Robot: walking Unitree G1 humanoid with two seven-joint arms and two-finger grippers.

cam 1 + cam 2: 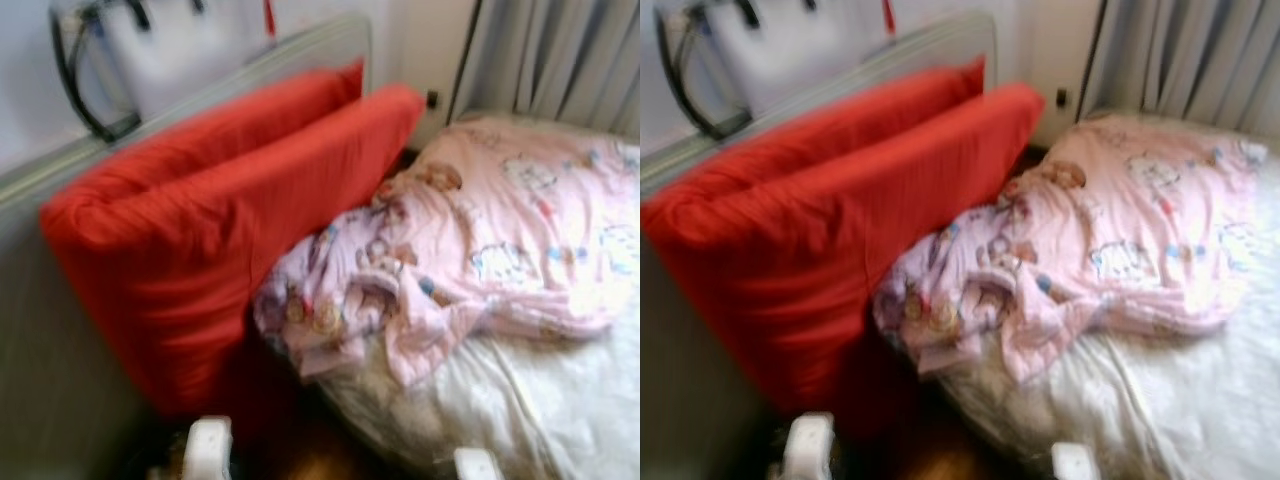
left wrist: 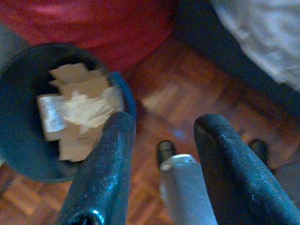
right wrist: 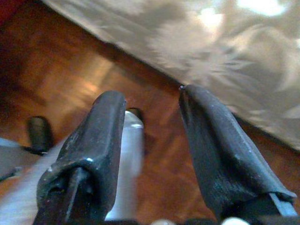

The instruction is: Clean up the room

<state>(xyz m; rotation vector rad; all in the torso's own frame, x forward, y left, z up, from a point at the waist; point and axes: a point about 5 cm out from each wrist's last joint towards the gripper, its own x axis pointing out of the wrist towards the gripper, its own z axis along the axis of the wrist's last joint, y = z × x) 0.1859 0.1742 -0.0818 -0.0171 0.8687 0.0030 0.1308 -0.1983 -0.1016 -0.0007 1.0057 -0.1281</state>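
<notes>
Left gripper: hangs low over the wood floor, fingers spread, empty.
Right gripper: low beside the bed, fingers parted, empty.
Cushion: one red, leaning against the headboard.
Blanket: one, pink, crumpled on the bed.
Bin: one, dark, holding paper scraps.

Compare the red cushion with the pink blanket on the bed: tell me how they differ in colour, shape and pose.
The red cushion is plain red; the pink blanket is pale pink with small cartoon prints. The red cushion is a firm, flat slab; the pink blanket is crumpled into loose folds. The red cushion stands tilted on edge beside the bed; the pink blanket lies heaped on the white mattress. Both are soft fabric things.
</notes>
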